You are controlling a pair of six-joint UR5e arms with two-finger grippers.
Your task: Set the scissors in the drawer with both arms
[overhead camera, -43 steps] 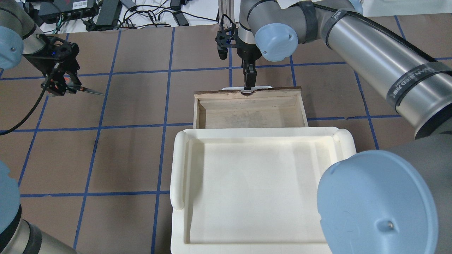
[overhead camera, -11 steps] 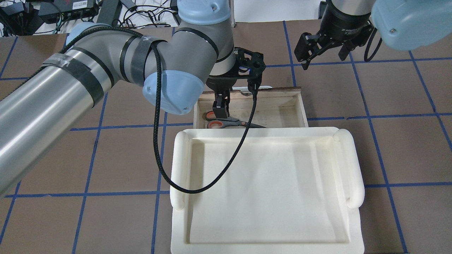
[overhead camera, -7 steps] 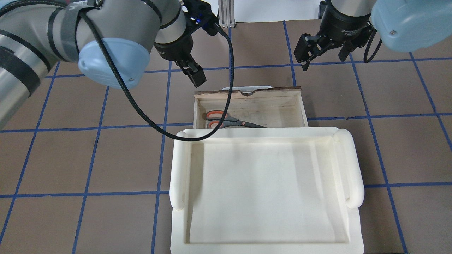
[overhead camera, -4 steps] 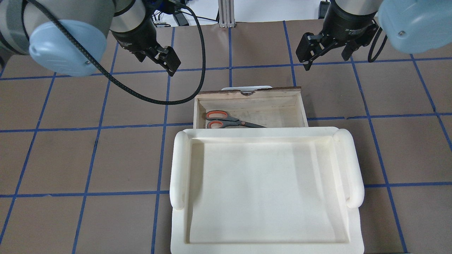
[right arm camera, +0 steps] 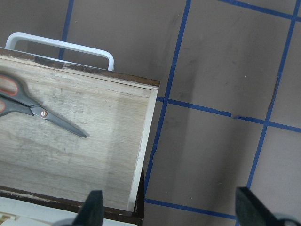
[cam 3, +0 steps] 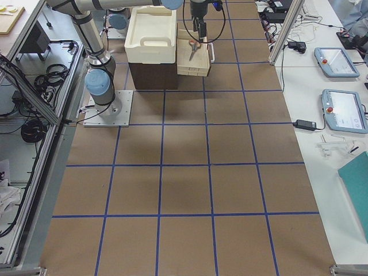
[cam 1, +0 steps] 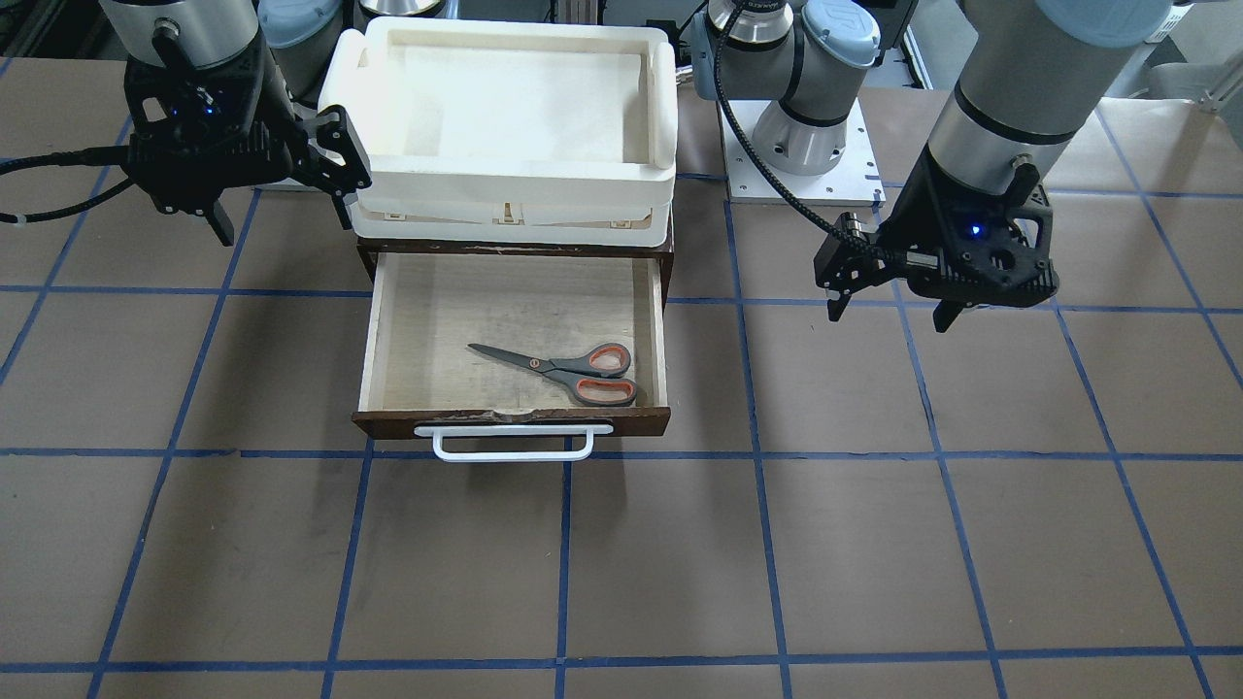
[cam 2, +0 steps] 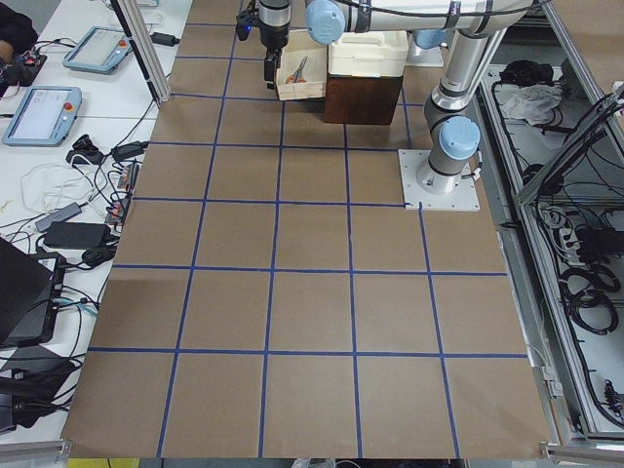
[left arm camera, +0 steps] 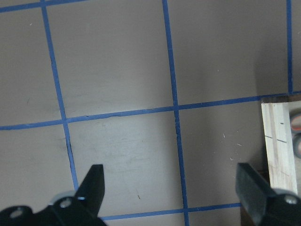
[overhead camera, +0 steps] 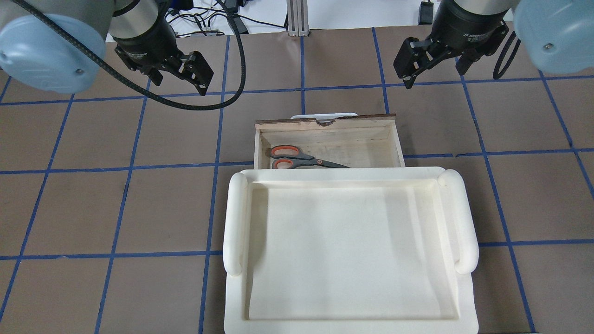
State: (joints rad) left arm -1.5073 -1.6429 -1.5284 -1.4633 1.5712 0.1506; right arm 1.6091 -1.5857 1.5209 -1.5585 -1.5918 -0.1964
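The scissors (cam 1: pixel 568 371) lie flat in the open drawer (cam 1: pixel 515 422), orange-red handles toward my left, blades toward my right. They also show in the overhead view (overhead camera: pixel 301 158) and the right wrist view (right arm camera: pixel 33 108). My left gripper (overhead camera: pixel 178 81) is open and empty, raised above the table left of the drawer; it also shows in the front view (cam 1: pixel 889 313). My right gripper (overhead camera: pixel 434 74) is open and empty, raised beyond the drawer's right corner. The drawer's white handle (overhead camera: pixel 325 114) is untouched.
A white foam tray (overhead camera: pixel 232 222) sits on top of the cabinet over the drawer's rear part. Cables and electronics (overhead camera: pixel 139 14) lie past the table's far edge, beside an aluminium post (overhead camera: pixel 294 18). The left arm's black cable (overhead camera: pixel 222 99) hangs beside the drawer.
My left gripper let go of the scissors in the drawer, rose and moved left, away from it. My right gripper had left the drawer handle earlier and has barely moved since.
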